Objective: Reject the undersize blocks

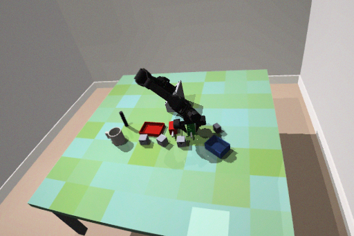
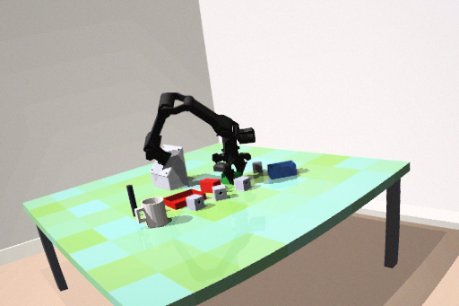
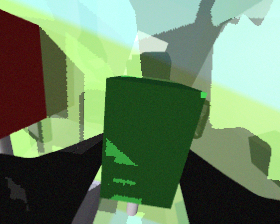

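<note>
The green GO gauge (image 1: 191, 129) (image 2: 225, 179) (image 3: 148, 135) stands on the table, its thin pin pointing toward the block row. My gripper (image 1: 189, 128) (image 2: 235, 177) (image 3: 143, 141) is low over it, open, with one finger on either side of the handle; whether they touch it is hidden. Three light steel blocks stand in a row: left block (image 1: 144, 139) (image 2: 194, 203), middle block (image 1: 162, 140) (image 2: 220, 193), right block (image 1: 180, 141) (image 2: 242, 183). The red reject tray (image 1: 152, 129) (image 2: 178, 204) lies behind the row and looks empty.
A red gauge (image 1: 172, 127) (image 2: 210, 185) (image 3: 16, 75) stands close beside my gripper. A blue bin (image 1: 217, 147) (image 2: 281, 170) and a dark block (image 1: 216, 127) (image 2: 257, 167) are on the other side. A mug (image 1: 117, 136) (image 2: 154, 213) and a black rod (image 1: 124, 118) (image 2: 131, 200) stand beyond the tray.
</note>
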`<state>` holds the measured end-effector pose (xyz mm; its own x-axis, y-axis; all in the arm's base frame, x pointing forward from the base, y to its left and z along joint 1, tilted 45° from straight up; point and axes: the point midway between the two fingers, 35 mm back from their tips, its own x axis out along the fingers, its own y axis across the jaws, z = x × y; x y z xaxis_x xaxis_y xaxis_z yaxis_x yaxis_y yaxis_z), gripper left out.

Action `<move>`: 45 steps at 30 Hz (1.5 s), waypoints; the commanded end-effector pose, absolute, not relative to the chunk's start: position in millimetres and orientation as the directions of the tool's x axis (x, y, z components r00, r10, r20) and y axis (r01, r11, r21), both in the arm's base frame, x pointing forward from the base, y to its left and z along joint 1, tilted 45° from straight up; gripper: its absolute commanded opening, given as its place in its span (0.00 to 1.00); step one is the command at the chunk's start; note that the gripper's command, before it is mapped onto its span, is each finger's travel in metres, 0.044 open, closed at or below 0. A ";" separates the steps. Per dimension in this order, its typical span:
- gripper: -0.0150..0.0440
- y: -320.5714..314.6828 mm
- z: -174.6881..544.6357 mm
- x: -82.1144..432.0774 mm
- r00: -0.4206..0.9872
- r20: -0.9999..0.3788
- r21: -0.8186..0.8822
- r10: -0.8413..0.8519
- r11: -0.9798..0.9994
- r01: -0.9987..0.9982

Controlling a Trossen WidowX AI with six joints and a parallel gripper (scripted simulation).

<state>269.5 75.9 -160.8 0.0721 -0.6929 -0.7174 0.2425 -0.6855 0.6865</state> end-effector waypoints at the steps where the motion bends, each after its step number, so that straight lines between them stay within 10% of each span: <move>1: 0.62 76.9 -160.2 270.2 0.074 -0.718 0.686 -0.692 -0.686 0.242; 10: 0.52 76.9 -160.2 270.2 0.074 -0.718 0.686 -0.692 -0.686 0.242; 16: 0.25 107.0 -129.5 265.8 0.073 -0.718 0.686 -0.692 -0.685 0.247; 28: 0.25 123.7 -107.0 257.5 0.049 -0.701 0.698 -0.711 -0.671 0.249; 45: 0.25 104.2 -65.5 333.7 0.060 -0.726 0.263 -0.685 -0.357 -0.896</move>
